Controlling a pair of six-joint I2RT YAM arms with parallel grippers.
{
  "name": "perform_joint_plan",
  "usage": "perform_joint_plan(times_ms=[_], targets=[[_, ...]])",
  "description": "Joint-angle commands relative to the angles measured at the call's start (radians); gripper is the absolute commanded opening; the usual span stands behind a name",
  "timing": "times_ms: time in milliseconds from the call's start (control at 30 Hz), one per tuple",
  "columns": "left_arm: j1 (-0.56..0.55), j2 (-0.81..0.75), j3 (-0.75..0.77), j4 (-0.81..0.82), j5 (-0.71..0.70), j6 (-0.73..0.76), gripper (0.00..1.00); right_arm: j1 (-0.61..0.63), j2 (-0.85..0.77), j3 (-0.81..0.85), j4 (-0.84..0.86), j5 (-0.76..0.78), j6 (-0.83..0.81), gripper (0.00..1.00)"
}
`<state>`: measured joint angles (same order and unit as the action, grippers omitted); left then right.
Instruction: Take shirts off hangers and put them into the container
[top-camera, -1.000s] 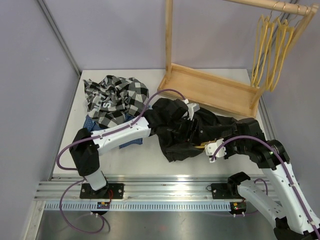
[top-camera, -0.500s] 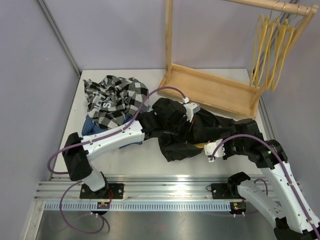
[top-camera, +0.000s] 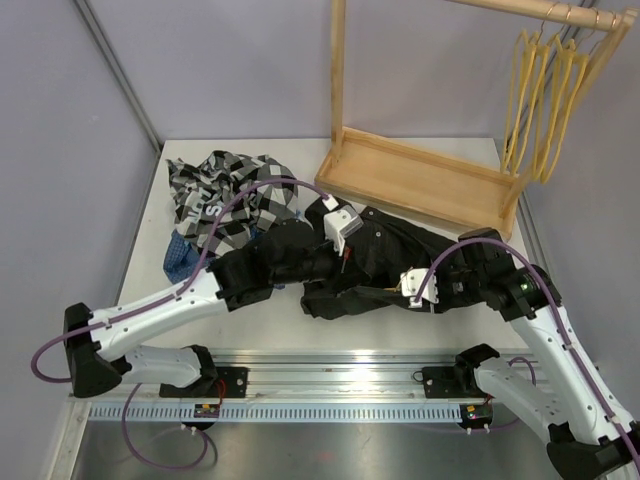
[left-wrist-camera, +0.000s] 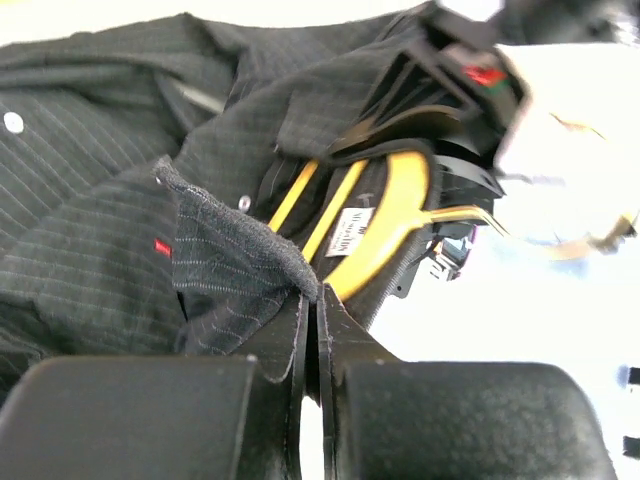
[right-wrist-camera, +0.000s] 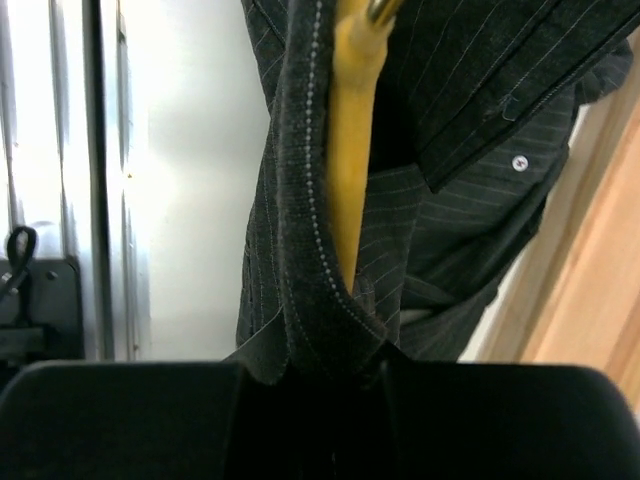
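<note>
The black pinstriped shirt (top-camera: 375, 262) is held up above the surface (top-camera: 300, 330) between your two arms, just in front of the wooden rack base (top-camera: 420, 180). Its yellow hanger (left-wrist-camera: 385, 225) is inside the collar opening.

Your left claw (left-wrist-camera: 312, 305) is pinched tight on a thin flap at the shirt's fabric edge. Your right claw (right-wrist-camera: 320, 355) is closed on a fold of the same shirt. The hanger's bar runs down into that fold, but you cannot tell whether the fingers bear on the bar too.

Expect the cloth to be light and limp: it will probably drape, drag and catch rather than slide off cleanly. The hanger looks thin and stiff, and is likely to snag at the shoulders. Your best holds are probably the collar, placket or hem, where doubled layers should stay in a narrow pinch.

The black-and-white checked shirt (top-camera: 225, 195) is heaped at the back left. The container is under that heap, but part of it shows.
</note>
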<state>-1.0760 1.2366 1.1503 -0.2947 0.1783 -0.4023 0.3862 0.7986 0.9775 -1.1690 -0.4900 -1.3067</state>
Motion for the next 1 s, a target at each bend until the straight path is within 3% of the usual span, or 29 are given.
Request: perform_joint_plan(times_ms=[0,133,333,500,700,900,967], targets=[[0.004,-0.149,-0.039,0.202,0.019,0.097,0.00,0.005,0.020,-0.003,-0.078,-0.021,0.052,0.00],[-0.002,-0.201,-0.028,0.220,0.136,0.192,0.00,0.005,0.082,0.019,-0.115,-0.107,0.078,0.00],[-0.015,-0.160,0.084,0.065,0.334,0.302,0.00,0.005,0.185,0.104,-0.129,-0.203,0.116,0.00],[-0.048,-0.129,0.097,-0.090,0.337,0.425,0.01,0.006,0.211,0.173,-0.081,-0.234,0.176,0.00],[-0.068,-0.083,0.109,-0.193,0.237,0.493,0.28,0.016,0.205,0.164,-0.032,-0.190,0.193,0.00],[-0.105,-0.002,0.176,-0.215,0.072,0.531,0.38,0.066,0.183,0.125,0.002,-0.136,0.222,0.00],[-0.114,0.006,0.192,-0.213,0.009,0.537,0.50,0.077,0.174,0.112,0.008,-0.119,0.227,0.00]])
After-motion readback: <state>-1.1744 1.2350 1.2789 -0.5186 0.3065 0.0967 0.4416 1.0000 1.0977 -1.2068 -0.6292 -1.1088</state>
